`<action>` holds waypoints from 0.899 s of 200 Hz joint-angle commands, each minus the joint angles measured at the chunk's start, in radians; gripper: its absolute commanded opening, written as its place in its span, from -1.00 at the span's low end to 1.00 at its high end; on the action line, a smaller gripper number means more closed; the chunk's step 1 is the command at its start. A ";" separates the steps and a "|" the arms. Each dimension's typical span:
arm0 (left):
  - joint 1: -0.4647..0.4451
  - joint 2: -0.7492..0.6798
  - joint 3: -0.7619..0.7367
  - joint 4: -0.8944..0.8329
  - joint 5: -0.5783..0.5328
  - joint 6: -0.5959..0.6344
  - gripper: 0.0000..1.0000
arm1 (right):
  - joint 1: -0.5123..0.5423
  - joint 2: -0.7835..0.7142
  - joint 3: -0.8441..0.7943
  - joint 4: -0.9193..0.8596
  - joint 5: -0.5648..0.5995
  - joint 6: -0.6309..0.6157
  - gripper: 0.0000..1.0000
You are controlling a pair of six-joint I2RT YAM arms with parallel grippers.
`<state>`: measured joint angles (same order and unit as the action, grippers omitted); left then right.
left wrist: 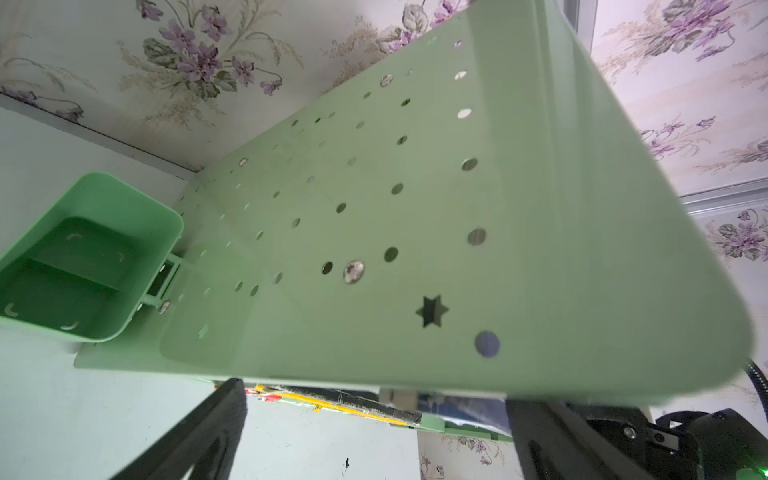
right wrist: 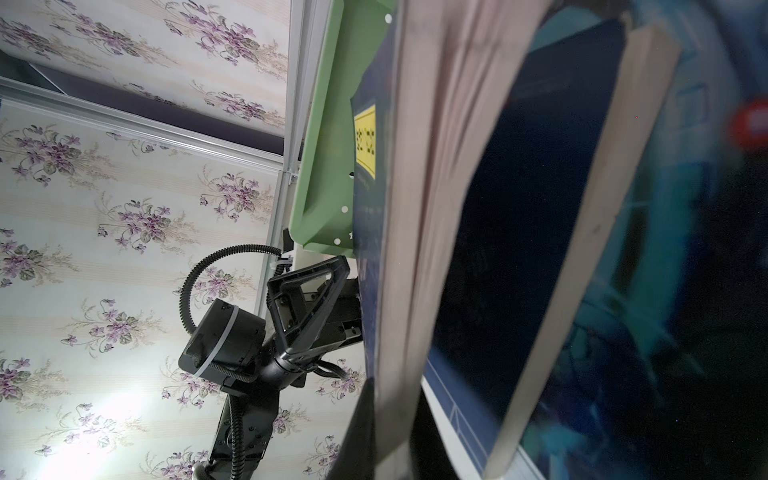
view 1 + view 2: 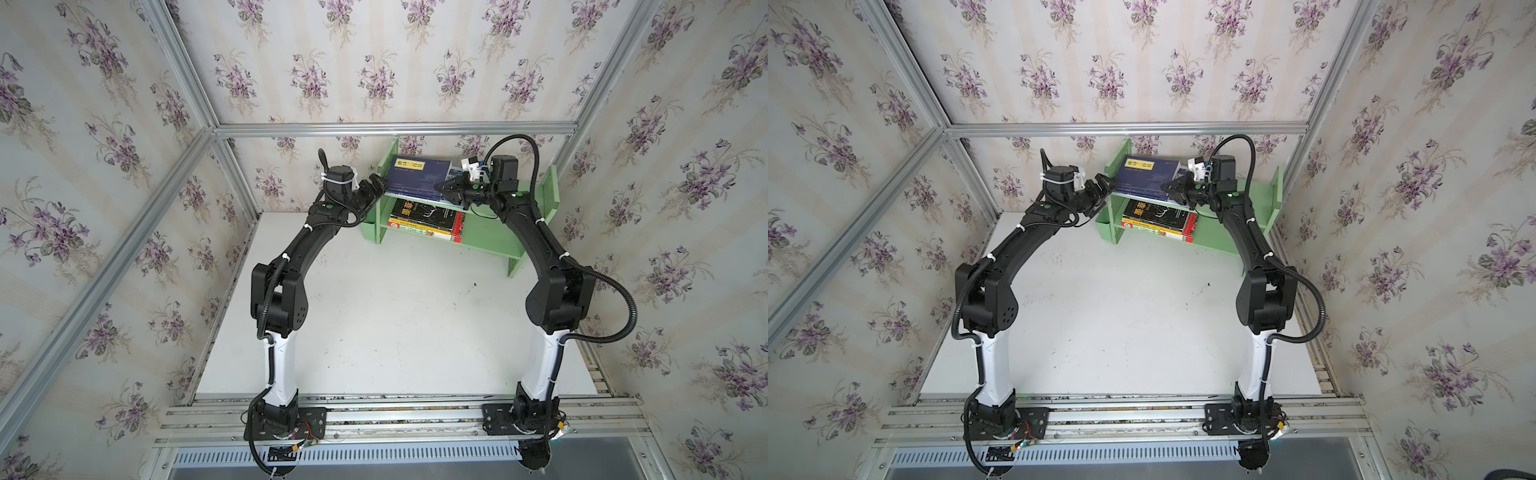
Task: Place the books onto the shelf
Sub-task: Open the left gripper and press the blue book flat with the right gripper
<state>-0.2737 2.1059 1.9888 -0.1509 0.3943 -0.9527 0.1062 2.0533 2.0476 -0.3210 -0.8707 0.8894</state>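
Nudging the top navy book [image 3: 415, 173] leftward looked like the step in hand. The right claw [image 3: 441, 188] was closed, with its tip against that book's right-hand page edge on the upper tier. Whether it pinched any pages couldn't be told. The book lay flat on a second navy one, and its long axis looked to run along the shelf [image 3: 490, 239], far end near the raised side panel [image 3: 392, 154]. The left claw [image 3: 376, 183] was spread wide and held nothing. It sat just outside that panel, so the panel stood between it and the book, and the right arm was nearer. On the lower tier a flat stack had the black book [image 3: 428, 212] on top. No books showed on the tabletop [image 3: 395, 324], so probably only squaring-up was left.
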 commanded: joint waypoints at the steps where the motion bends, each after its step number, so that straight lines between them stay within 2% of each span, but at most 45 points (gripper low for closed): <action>1: -0.001 0.004 0.010 0.003 -0.015 -0.003 0.99 | 0.003 0.008 0.015 -0.006 0.004 -0.020 -0.97; 61: -0.002 0.033 0.027 -0.040 -0.032 -0.013 0.99 | 0.003 0.034 0.054 -0.050 0.017 -0.039 -0.88; 110: -0.002 0.046 0.028 -0.080 -0.043 -0.019 0.99 | 0.000 0.042 0.091 -0.135 0.064 -0.091 -0.41; 124: -0.002 0.049 0.030 -0.083 -0.042 -0.021 0.99 | -0.002 0.048 0.116 -0.181 0.084 -0.119 -0.21; 180: -0.002 0.060 0.041 -0.088 -0.031 -0.031 0.99 | -0.002 0.089 0.268 -0.377 0.189 -0.230 -0.18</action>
<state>-0.2764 2.1540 2.0239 -0.1703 0.3771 -0.9798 0.1047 2.1281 2.2581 -0.5861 -0.7506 0.7364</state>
